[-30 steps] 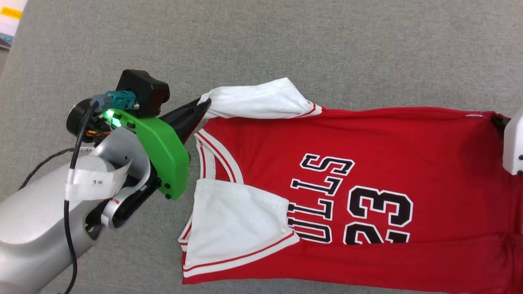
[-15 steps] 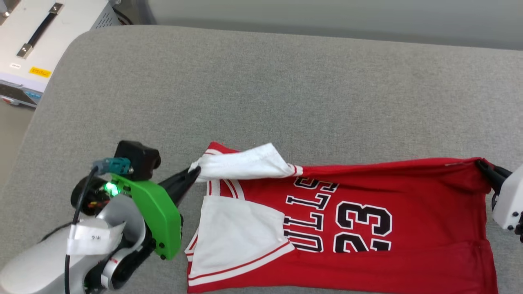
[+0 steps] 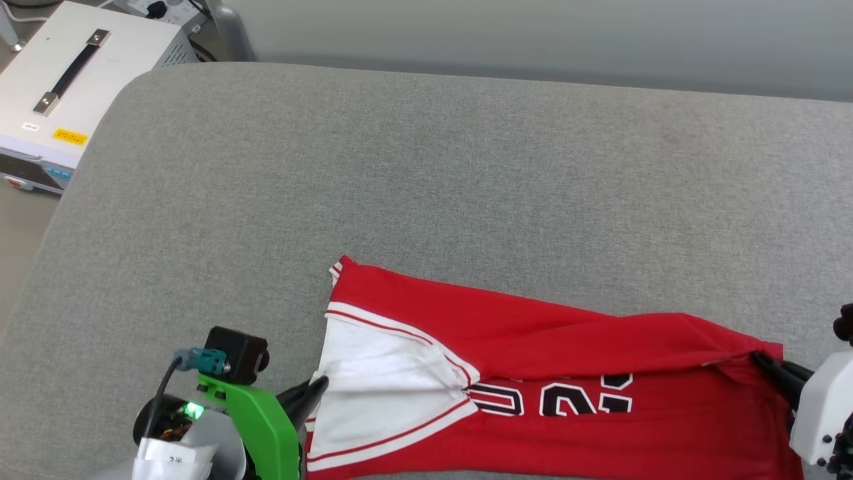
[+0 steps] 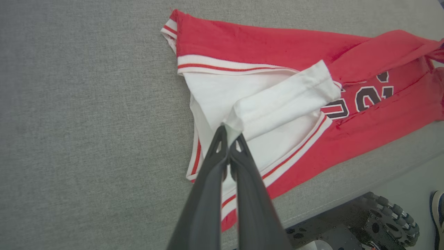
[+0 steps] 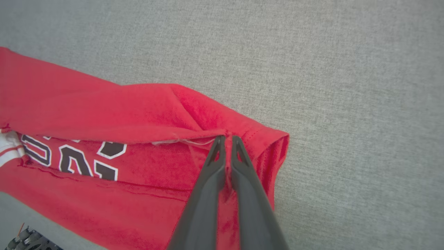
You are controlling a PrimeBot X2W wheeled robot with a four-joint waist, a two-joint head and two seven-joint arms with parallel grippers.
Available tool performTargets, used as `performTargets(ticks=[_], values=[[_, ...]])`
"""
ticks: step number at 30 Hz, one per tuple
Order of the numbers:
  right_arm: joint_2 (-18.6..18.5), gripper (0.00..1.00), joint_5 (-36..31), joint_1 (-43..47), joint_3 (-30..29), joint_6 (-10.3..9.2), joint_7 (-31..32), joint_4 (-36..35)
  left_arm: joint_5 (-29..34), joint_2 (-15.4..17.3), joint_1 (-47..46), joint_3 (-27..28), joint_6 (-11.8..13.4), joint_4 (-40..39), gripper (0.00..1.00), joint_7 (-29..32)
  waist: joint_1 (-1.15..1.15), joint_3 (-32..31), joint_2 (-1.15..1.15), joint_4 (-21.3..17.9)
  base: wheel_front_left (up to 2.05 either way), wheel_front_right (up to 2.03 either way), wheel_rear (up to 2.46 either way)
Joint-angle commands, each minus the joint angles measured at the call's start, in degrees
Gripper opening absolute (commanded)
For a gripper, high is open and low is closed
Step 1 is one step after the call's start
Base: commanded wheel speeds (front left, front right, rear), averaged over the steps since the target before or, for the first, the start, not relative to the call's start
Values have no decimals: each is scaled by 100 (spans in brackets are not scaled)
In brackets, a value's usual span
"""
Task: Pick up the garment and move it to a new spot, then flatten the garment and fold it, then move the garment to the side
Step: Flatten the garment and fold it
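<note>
Head view, nearest you: your left tool (image 3: pixel 318 385) is clamped on a white sleeve edge and your right tool (image 3: pixel 761 361) is pinched on the red hem. The garment (image 3: pixel 533 327) lies half-folded along the grey surface's (image 3: pixel 426 167) near edge.

The garment (image 3: pixel 533 333) lies along the surface's (image 3: pixel 426 167) near edge, the left pincer (image 3: pixel 320 385) at its left end, the right pincer (image 3: pixel 760 360) at its right end.
</note>
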Motion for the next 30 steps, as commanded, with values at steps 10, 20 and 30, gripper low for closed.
performTargets(ticks=[10, 20, 30], values=[[-402, 0, 64, 269, 586, -3, 43, 61, 93, -314, 205, -311, -246, 714, 0, 78, 0, -24, 0, -80, 0, 0, 0], [-620, 100, 118, 162, 1073, -3, -163, 380, 328, -606, 146, -476, -450, 1393, 100, 110, 0, -19, 0, -120, 0, 0, 0], [-525, 100, 487, 170, 776, -3, -175, 229, 231, -614, 229, -100, -412, 1318, 100, -564, 0, -429, 0, -141, 0, 0, 0]])
